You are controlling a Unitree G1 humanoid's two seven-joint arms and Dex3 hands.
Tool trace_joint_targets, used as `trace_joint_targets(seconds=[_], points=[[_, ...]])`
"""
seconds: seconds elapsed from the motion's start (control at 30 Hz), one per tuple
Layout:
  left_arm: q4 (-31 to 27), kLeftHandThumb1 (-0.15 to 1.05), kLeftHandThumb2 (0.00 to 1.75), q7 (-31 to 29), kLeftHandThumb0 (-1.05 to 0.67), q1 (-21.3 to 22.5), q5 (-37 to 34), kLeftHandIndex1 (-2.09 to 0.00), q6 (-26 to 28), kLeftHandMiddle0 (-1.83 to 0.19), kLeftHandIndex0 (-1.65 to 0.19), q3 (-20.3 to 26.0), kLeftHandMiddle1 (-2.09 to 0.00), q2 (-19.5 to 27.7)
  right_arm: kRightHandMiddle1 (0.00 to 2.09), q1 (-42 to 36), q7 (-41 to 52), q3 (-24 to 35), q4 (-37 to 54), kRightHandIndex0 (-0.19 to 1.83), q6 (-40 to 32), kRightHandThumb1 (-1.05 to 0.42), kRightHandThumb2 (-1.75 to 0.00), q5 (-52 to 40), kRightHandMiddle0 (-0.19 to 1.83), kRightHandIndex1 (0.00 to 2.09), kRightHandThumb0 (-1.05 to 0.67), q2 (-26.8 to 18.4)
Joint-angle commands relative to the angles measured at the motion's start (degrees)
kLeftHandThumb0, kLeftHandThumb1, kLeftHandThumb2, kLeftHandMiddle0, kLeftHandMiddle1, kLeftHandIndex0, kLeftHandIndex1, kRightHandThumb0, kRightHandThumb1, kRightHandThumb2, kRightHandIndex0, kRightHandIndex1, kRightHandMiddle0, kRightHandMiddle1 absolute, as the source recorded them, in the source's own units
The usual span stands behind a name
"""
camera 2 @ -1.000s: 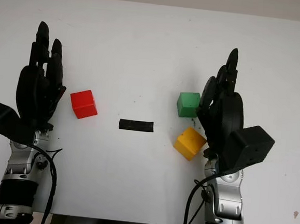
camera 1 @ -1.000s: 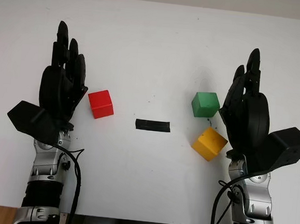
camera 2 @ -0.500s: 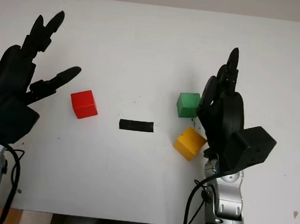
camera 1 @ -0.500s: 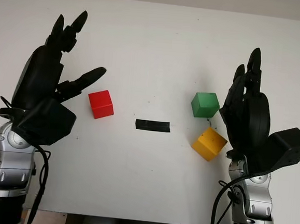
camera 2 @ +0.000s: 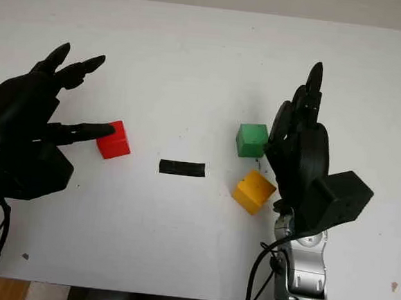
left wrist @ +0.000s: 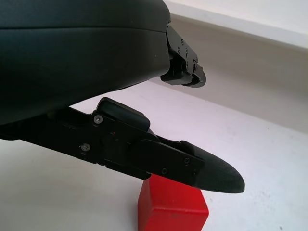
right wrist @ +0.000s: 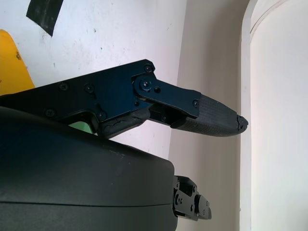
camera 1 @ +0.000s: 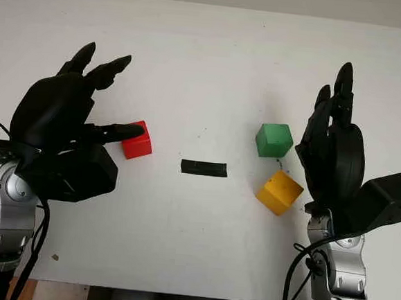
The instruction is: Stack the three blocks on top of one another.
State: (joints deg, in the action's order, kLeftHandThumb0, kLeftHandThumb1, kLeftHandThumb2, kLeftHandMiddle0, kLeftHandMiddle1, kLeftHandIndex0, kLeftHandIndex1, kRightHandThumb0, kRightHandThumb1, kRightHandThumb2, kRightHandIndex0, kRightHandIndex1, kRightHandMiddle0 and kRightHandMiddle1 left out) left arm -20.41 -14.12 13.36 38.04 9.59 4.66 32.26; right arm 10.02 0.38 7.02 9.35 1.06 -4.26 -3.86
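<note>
So far no block is stacked: the red block (camera 1: 137,139), green block (camera 1: 274,140) and yellow block (camera 1: 280,192) sit apart on the worktop (camera 1: 207,60). My left hand (camera 1: 66,129) reaches for red, fingers (camera 1: 115,131) open and holding nothing. My right hand (camera 1: 333,164) waits open by green and yellow.

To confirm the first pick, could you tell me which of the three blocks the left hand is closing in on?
The red block: the left hand, open, has a finger reaching it, while the green block and yellow block sit beside the right hand.

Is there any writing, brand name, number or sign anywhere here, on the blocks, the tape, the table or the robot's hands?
None can be read: the red block, green block, yellow block, black tape strip, white table and both black hands, left hand and right hand, show plain, unmarked surfaces.
</note>
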Motion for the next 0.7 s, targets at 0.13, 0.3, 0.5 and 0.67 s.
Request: trace_joint_targets(seconds=[0.13, 0.3, 0.5, 0.67], points=[[-2.0, 1.05, 0.1, -3.8, -0.96, -1.0, 1.9, -0.05, 1.5, 0.07, -0.27, -1.7, -0.04, 1.9, 0.0, -0.4, -0.1, 0.0, 1.2, -0.19, 0.0, -1.05, -0.71, 0.2, -0.19, 0.0, -0.73, -0.2], [-0.5, 1.04, 0.1, -3.9, -0.97, -0.5, 5.0, -0.05, 1.3, 0.08, -0.27, -3.8, -0.04, 2.2, 0.0, -0.5, -0.2, 0.0, 1.2, -0.19, 0.1, -1.05, -0.72, 0.2, -0.19, 0.0, -0.73, -0.2], [-0.2, 1.04, 0.08, -4.1, -0.92, -0.9, 8.1, -0.08, 2.2, 0.09, -0.32, -5.7, -0.05, 1.9, 0.0, -0.6, -0.2, 0.0, 1.1, -0.19, 0.4, -1.05, -0.71, 0.1, -0.19, 0.0, -0.73, 0.0], [0.0, 1.02, 0.06, -3.1, -0.89, -1.2, 12.0, -0.1, 3.9, 0.1, -0.39, -7.4, -0.05, 0.9, 0.0, -0.7, -0.3, -0.1, 1.1, -0.19, 0.8, -1.05, -0.72, 0.3, -0.19, 0.0, -0.72, 0.0]])
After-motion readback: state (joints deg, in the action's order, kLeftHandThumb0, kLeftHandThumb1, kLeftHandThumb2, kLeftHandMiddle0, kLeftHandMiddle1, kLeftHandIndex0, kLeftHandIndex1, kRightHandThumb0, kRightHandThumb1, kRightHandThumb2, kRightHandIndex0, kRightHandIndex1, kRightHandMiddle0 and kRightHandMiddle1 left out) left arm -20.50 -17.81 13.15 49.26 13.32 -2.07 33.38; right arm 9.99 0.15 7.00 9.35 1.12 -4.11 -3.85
